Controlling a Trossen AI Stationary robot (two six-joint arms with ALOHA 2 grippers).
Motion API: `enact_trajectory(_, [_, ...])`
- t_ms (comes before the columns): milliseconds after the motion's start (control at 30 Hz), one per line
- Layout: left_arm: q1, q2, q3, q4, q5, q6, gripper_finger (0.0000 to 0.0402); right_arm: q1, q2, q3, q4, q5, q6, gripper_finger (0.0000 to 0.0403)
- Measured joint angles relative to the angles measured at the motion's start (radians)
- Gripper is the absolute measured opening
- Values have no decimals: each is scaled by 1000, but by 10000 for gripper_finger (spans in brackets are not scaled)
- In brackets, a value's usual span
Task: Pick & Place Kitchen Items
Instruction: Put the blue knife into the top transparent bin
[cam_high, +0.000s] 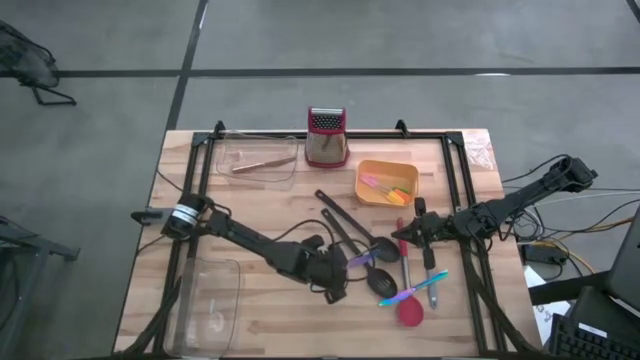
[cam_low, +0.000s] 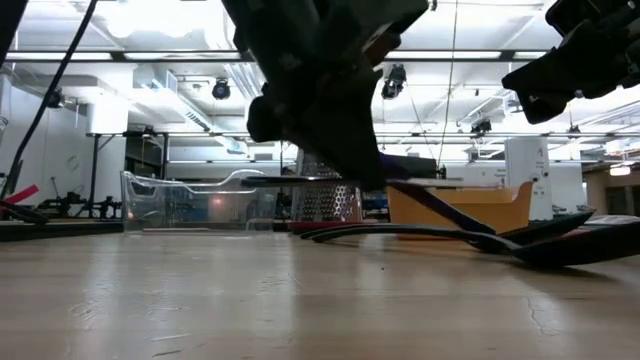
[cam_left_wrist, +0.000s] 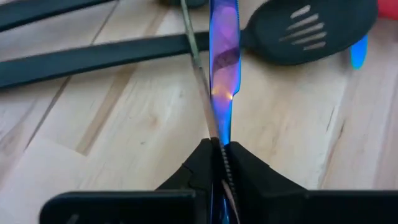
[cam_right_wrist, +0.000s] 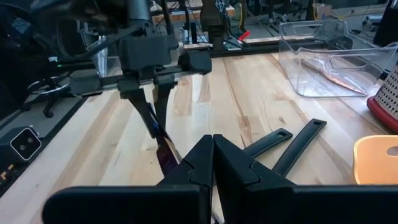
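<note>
My left gripper (cam_high: 340, 268) is near the table's middle, shut on a slim iridescent purple-blue cutlery piece (cam_left_wrist: 224, 56). It also shows in the right wrist view (cam_right_wrist: 152, 93). Just beyond lie a black slotted spoon (cam_high: 385, 283) and a black spoon (cam_high: 383, 248), flat on the wood. A red spoon (cam_high: 410, 312), a grey spatula (cam_high: 430, 262) and multicoloured cutlery (cam_high: 412, 292) lie to the right. My right gripper (cam_high: 402, 238) is shut and empty above the red spoon's handle. My left gripper pinches the cutlery piece's narrow end (cam_left_wrist: 221, 127) between its two fingers (cam_left_wrist: 249, 165). The fingers slant down from the table's left, in line with the piece. The piece sticks out past the fingertips toward the black spoons and shows above the table in the low view (cam_low: 410, 160).
An orange tub (cam_high: 387, 183) with coloured cutlery and a steel grater with a red top (cam_high: 326, 137) stand at the far middle. One clear tray (cam_high: 260, 160) is at the far left, another (cam_high: 210, 300) at the near left.
</note>
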Motion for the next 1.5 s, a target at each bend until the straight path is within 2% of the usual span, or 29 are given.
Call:
enact_trajectory(200, [15, 0, -60, 1, 16, -9, 43, 0, 0, 0, 0, 0, 0, 8])
enact_trajectory(433, [32, 0, -172, 118, 63, -45, 38, 0, 0, 0, 0, 0, -4, 8])
enact_trajectory(833, [34, -18, -190, 114, 78, -57, 82, -1, 1, 0, -1, 1, -12, 8])
enact_trajectory(1067, [35, -51, -190, 116, 74, -45, 75, -1, 1, 0, -1, 1, -15, 8])
enact_trajectory(1167, [37, -51, -192, 116, 102, -45, 70, -1, 1, 0, -1, 1, -18, 8])
enact_trajectory(1500, [53, -45, -225, 168, 109, -74, 22, -1, 1, 0, 0, 1, -17, 8])
